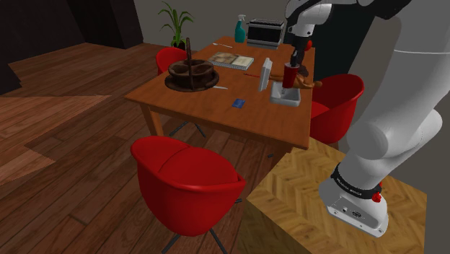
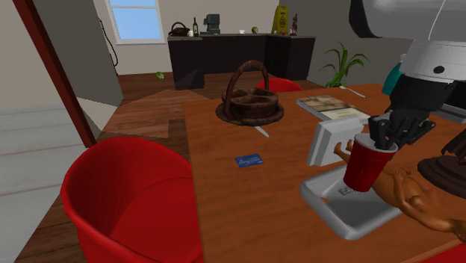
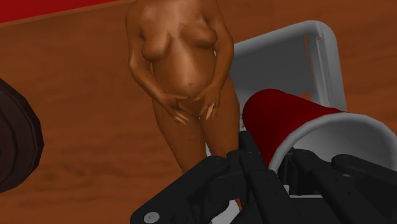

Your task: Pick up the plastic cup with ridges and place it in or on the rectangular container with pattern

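Gripping the red cup point(image 2: 364, 168) at its rim, the black gripper point(image 2: 381, 140) was closed on the thin wall, one finger seemingly inside the mouth and one outside. The cup hung tilted over a grey open tray point(image 2: 351, 213) on the near part of the bench point(image 2: 246, 209), toward the second exterior view's right. Whether its base touched the tray could not be told. A brown carved figure point(image 2: 414, 198) lay just beside the tray, to its right. The patterned rectangular container point(image 2: 334, 107) was the tray itself; an open book sat farther back on the bench, well apart from the cup and right of the dark basket point(image 2: 250, 101). Judged the cup light and thin-walled, likely springy. A hard squeeze would probably buckle the rim, and a weak one might let it swing or slip. Ridges could not be made out. The rim pinch looked adequate for so light a thing, though a hold lower across the body would have steadied it better. A slow carry seemed wise, clear of the tray's upright flap.
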Controlling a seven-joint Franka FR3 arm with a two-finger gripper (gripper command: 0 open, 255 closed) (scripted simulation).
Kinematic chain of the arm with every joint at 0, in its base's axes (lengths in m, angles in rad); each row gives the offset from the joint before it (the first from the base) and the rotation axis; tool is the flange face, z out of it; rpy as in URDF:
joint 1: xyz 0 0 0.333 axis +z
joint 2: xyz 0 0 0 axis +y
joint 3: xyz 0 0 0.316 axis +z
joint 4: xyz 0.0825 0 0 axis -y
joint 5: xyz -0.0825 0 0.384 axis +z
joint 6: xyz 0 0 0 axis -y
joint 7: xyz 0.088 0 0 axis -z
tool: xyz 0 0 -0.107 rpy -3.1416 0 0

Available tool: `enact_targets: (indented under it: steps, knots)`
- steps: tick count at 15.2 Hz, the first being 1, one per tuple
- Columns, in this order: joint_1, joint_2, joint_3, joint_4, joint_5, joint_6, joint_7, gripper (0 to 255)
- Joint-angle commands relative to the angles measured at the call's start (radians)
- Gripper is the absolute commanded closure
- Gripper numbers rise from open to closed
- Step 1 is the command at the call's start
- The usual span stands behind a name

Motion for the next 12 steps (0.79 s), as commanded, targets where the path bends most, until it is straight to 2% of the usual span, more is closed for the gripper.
enact_targets:
  steps: [1,7,8,12]
  knots:
    - [0.000,0.004,0.001,-0.006,0.002,0.011,0.000,255]
    - [0.000,0.004,0.001,-0.006,0.002,0.011,0.000,255]
    - [0.000,0.004,0.001,-0.006,0.002,0.011,0.000,0]
    - [0.000,0.004,0.001,-0.006,0.002,0.011,0.000,0]
